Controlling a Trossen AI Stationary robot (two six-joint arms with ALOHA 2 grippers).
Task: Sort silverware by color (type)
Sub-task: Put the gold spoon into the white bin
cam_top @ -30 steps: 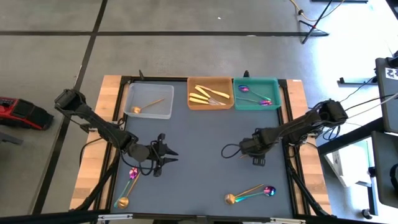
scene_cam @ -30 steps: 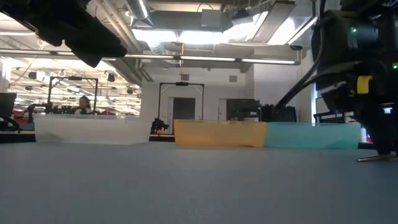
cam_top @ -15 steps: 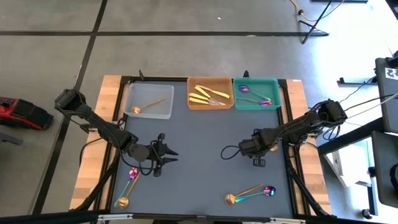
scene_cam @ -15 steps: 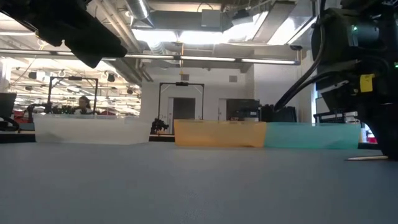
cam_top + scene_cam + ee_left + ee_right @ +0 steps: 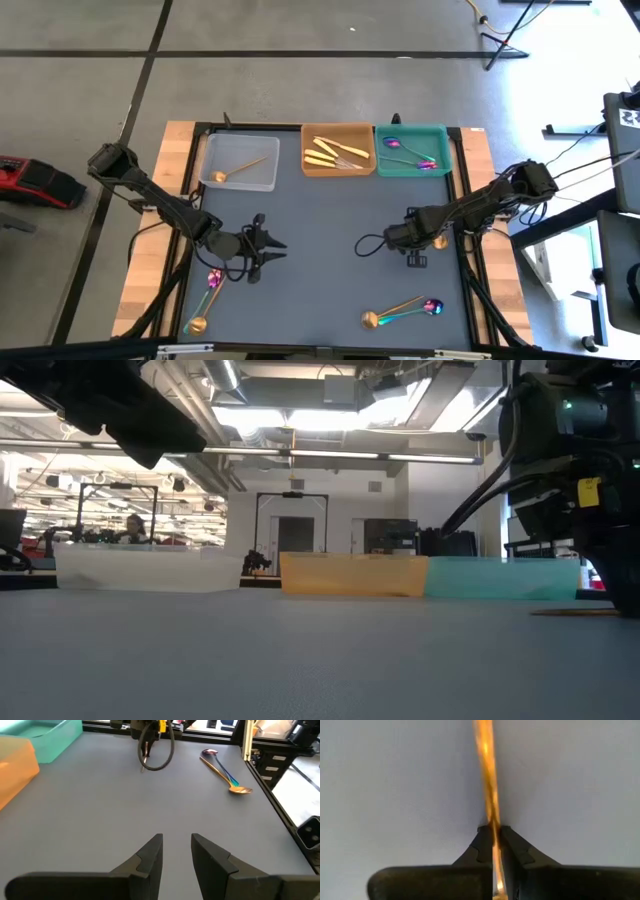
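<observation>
The grey table (image 5: 320, 215) carried three trays along its twelve o'clock edge. At eleven o'clock the clear tray (image 5: 240, 161) held one copper-gold spoon (image 5: 236, 170), lying slantwise. At twelve o'clock the orange tray (image 5: 337, 150) held a handful of pale yellow-gold knives (image 5: 330, 152), overlapping. Just beside it, at one o'clock, the teal tray (image 5: 411, 150) held iridescent purple-teal spoons (image 5: 408, 152). Out on the mat, a copper-gold spoon and an iridescent spoon (image 5: 403, 311) lay crossed at five o'clock; another such pair (image 5: 205, 300) lay at seven o'clock. The left gripper (image 5: 268, 248) hovered at eight o'clock, fingers (image 5: 150, 855) spread apart with nothing between them. The right gripper (image 5: 493, 840), at three o'clock, was down on the mat with fingers pressed together, pinching a slim golden utensil (image 5: 487, 775).
</observation>
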